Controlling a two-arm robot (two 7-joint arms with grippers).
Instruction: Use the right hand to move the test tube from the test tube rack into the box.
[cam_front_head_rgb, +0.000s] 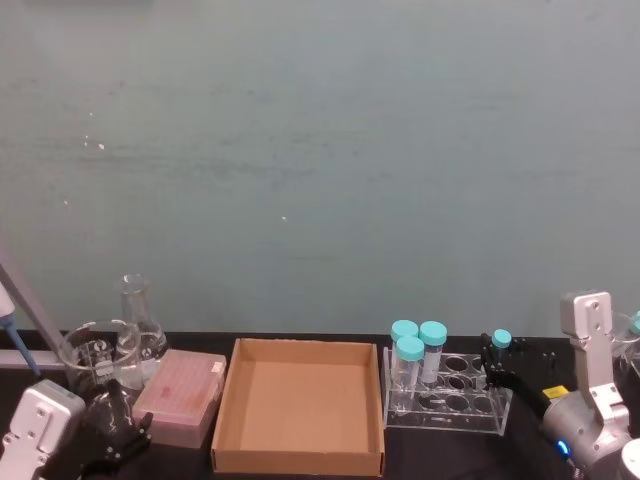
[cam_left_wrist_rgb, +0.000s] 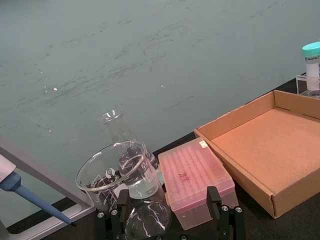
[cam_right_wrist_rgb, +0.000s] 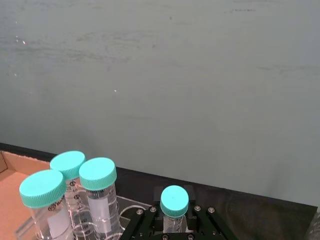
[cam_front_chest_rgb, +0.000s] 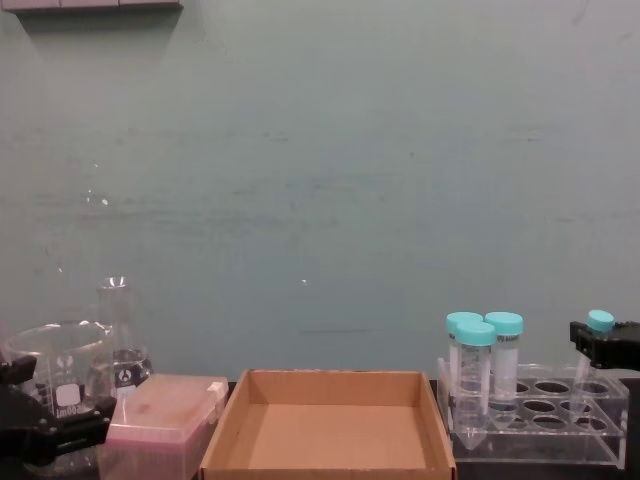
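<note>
Though a mere black block chest-on — right tool (cam_right_wrist_rgb: 174, 214), wrist-side, tight on test tube (cam_right_wrist_rgb: 174, 201); left tool (cam_left_wrist_rgb: 167, 205) agape.

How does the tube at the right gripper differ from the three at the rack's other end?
The test tube is slim with a small cap; the wide tubes have broad caps. The test tube stands alone at the rack's right end; the wide tubes cluster at its left. The right gripper sits around the test tube under its cap; nothing touches the wide tubes. All are clear, teal-capped and in the rack.
</note>
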